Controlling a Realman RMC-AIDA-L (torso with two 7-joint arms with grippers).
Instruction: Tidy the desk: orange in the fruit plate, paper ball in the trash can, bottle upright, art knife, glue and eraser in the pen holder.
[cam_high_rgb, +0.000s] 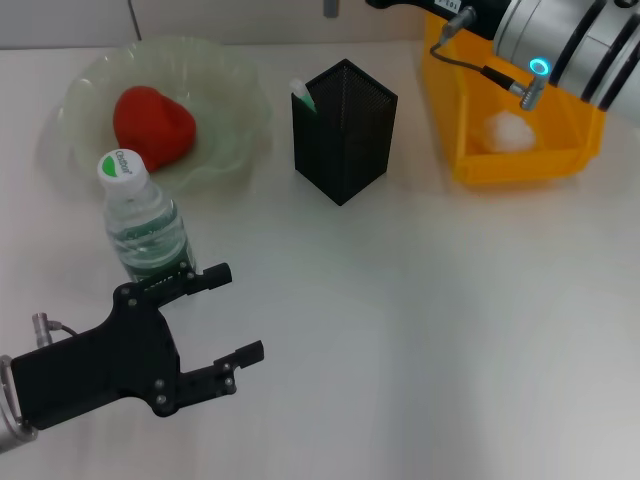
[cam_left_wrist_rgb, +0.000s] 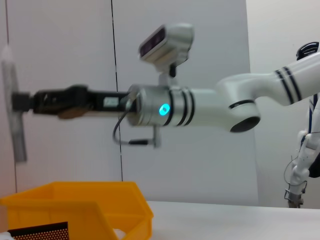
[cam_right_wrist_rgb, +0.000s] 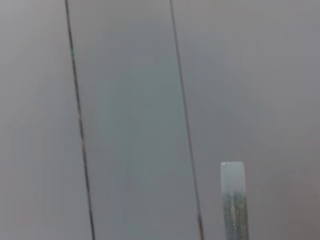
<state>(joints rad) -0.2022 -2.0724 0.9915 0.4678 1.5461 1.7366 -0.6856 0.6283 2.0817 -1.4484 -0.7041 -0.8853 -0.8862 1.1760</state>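
Left hand (cam_high_rgb: 240, 312): near edge of the table (cam_high_rgb: 450, 350), fingers spread wide, holding nothing; one finger ends just beside the bottle. It looks done here and should keep clear.
Bottle (cam_high_rgb: 145, 225): upright, white cap with a green mark on top, in front of the plate. This part looks done.
Plate (cam_high_rgb: 235, 80): far left; the orange (cam_high_rgb: 152, 122), which looks reddish, lies in it.
Holder (cam_high_rgb: 345, 130): black mesh, middle of the table, far side. The glue (cam_high_rgb: 303, 97) pokes out at its left corner, so the free room is toward the right and the near corner.
Trash can (cam_high_rgb: 520, 165): yellow bin, far right; the paper ball (cam_high_rgb: 507, 130) lies inside.
Right hand (cam_left_wrist_rgb: 20, 101): raised, off the top of the head view beyond the bin. The left wrist view shows it closed around the knife (cam_left_wrist_rgb: 12, 110), which stands about upright, gripped near its middle.
Step in hand: as I judge it, carrying the knife to the holder.
Doing it well: bring the knife over the holder's free side, keep it upright, lower its bottom end inside the rim before letting go, and stay off the glue. A rim strike could tip the holder.
Eraser: not seen in any view.
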